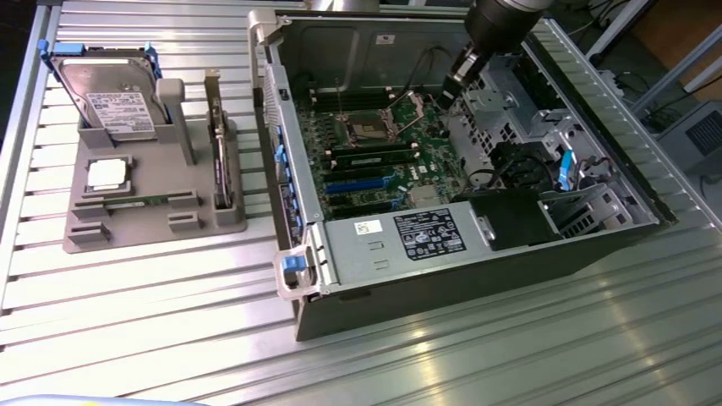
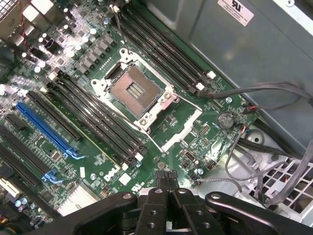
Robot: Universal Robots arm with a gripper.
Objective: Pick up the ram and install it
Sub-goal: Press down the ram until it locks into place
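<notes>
The gripper hangs over the open computer case with its two fingers pressed together and nothing between them, the tips poised above the motherboard just beside the empty processor socket and the long black memory slots that run alongside it. In the exterior view the arm reaches in over the far side of the chassis, close to the drive cage and loose cables. The ram appears to lie in the grey parts holder outside the case, on the exterior view's left, as a thin green strip in a front slot, though it is slim enough there that I read it with some caution. It is well apart from the tool and not yet picked up. The chief risk from here is that clenched fingers so near the board could strike the socket's exposed contacts or snag a cable if the arm dips or swings. Crossing to the holder, the wrist could clip the case wall. The stick sits near the processor chip and the upright expansion card, so a poorly aimed approach could close on the wrong part or knock the card.
</notes>
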